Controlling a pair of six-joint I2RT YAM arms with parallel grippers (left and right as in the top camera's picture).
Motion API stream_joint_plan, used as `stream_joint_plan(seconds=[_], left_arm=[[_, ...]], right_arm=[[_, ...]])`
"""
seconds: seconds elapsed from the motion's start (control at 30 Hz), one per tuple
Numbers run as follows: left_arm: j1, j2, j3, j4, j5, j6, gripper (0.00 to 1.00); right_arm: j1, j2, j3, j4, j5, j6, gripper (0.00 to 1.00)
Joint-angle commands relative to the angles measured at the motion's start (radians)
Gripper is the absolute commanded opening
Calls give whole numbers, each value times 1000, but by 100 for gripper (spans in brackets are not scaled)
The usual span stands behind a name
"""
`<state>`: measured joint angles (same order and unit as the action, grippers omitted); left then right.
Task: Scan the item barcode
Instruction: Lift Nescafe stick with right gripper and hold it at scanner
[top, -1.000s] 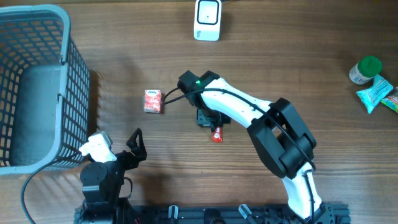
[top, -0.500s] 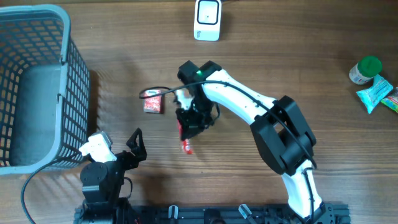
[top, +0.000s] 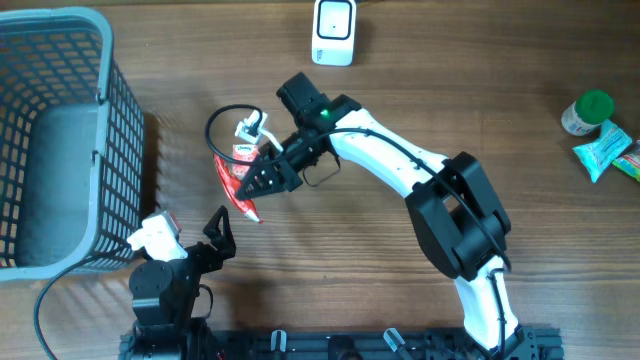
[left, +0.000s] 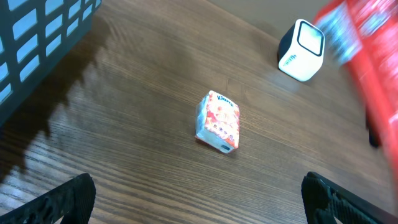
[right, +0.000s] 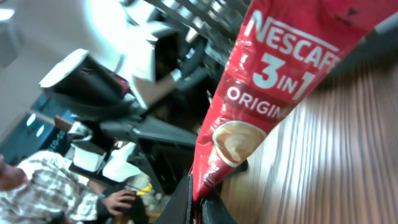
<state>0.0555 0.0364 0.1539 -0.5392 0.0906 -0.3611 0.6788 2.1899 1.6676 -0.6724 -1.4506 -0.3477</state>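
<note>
A red Nescafé 3-in-1 sachet hangs in my right gripper, which is shut on one end of it; the right wrist view shows the sachet pinched between the jaws. It hovers left of centre, over a small Kleenex tissue pack lying flat. The white barcode scanner stands at the table's back edge. In the left wrist view the sachet is a red blur at right, with the tissue pack and scanner beyond. My left gripper is open and empty near the front edge.
A large grey mesh basket fills the left side, close to my left arm. A green-capped bottle and teal snack packets lie at the far right.
My right arm has swung left from the table's middle, carrying the sachet up and over the tissue pack. The left arm has not moved.
</note>
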Motion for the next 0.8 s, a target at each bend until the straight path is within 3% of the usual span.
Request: stream_joint_plan(seconds=[0.0,0.33,0.77], left_arm=[[8,-3,-6,2,-13,10,100],[8,-3,-6,2,-13,10,100],[8,-3,-6,2,-13,9,100]], right_arm=[[-19,-28,8,106,-173,-74,5],[-22,-28,8,384,-173,-280,5],[-20,-28,8,1125,-64,-517,4]])
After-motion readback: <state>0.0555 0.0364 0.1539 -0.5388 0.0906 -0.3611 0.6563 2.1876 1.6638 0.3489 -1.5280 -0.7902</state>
